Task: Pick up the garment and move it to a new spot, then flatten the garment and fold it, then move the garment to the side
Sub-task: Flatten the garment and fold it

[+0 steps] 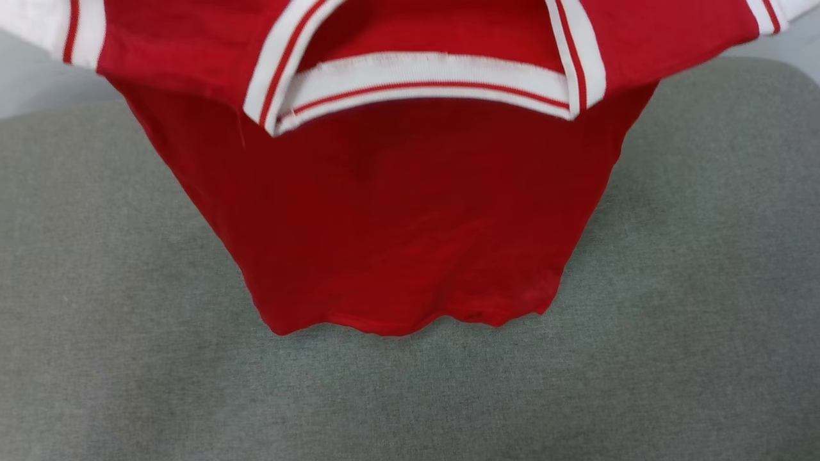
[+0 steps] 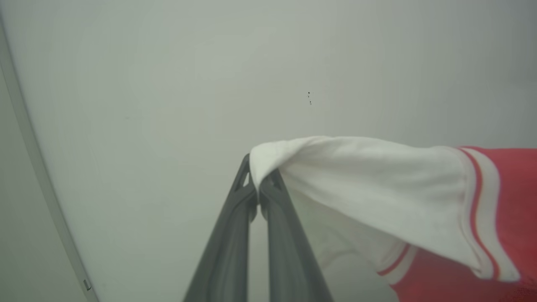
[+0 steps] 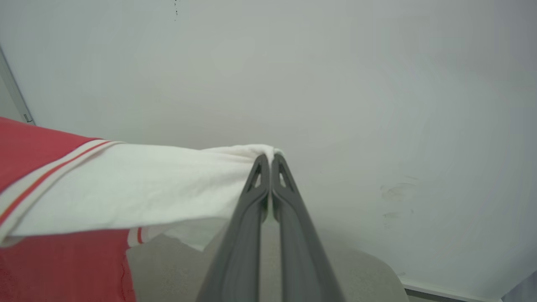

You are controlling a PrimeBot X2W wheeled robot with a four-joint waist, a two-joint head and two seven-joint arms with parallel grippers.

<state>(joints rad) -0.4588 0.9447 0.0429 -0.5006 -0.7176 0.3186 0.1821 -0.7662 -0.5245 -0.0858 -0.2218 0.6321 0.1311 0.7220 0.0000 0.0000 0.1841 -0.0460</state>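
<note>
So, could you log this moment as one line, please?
garment: hanging spread above grey surface | left gripper: shut on white sleeve | right gripper: shut on white sleeve

Head camera: I look steeply down, close over red thin-fabric T-shirt with white sleeves (image 1: 397, 224), grey woven cushion top (image 1: 128, 358) beneath. Left wrist camera: I look along dark long-fingered left gripper (image 2: 257, 176) at pale wall (image 2: 168, 84), sleeve entering from 3 o'clock. Right wrist camera: along dark right gripper (image 3: 269, 160), sleeve from 9 o'clock. All three share T-shirt; head and right wrist share cushion.
</note>
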